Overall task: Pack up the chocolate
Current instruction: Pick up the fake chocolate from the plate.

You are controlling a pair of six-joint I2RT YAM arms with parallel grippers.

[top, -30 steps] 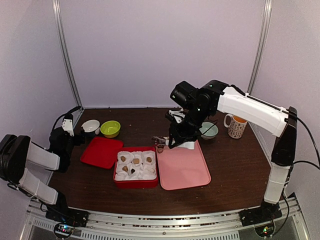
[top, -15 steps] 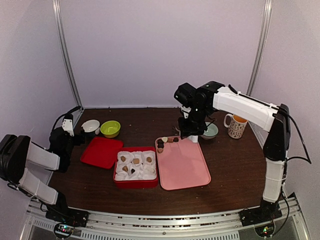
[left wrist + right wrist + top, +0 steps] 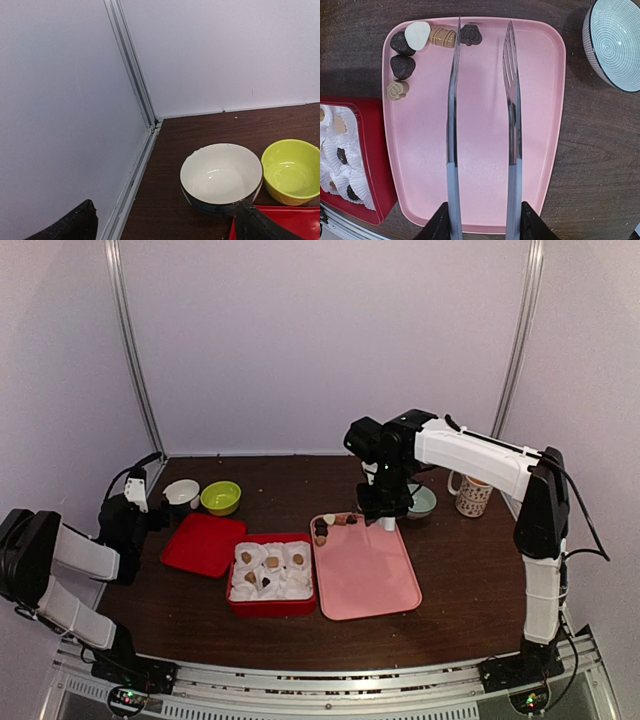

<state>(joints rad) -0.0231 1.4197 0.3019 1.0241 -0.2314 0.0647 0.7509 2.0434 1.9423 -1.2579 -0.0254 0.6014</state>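
On the pink tray (image 3: 535, 125), far-left corner: six loose chocolate pieces (image 3: 402, 66) in a tight cluster. Two are tan, three dark, one cream-white. Four sit in a row along the far rim and two run down the left rim.

Red box (image 3: 272, 605) sits just left of the tray, with the two edges touching or nearly so. It is lined with white paper cups. Several cups hold boxed chocolate pieces (image 3: 271, 563), tan and dark.

Right gripper (image 3: 486, 222): partly closed, fingers pressed on the outer sides of the tongs (image 3: 452, 100) at the handle end. The tongs' two blades stand apart with nothing between them. In the wrist view the left blade tip falls between the tan and dark pieces at the far rim. I cannot tell whether the tips touch the tray.

Left gripper (image 3: 165, 227): jaws spread wide and holding nothing. It is parked at the table's far-left side, facing the white bowl (image 3: 220, 175) and green bowl (image 3: 292, 172).

Other items:
- Red lid (image 3: 203, 543) is left of the box.
- Blue-patterned bowl (image 3: 615, 40) is beyond the tray's right corner.
- Mug (image 3: 472, 492) is to the right of that bowl.
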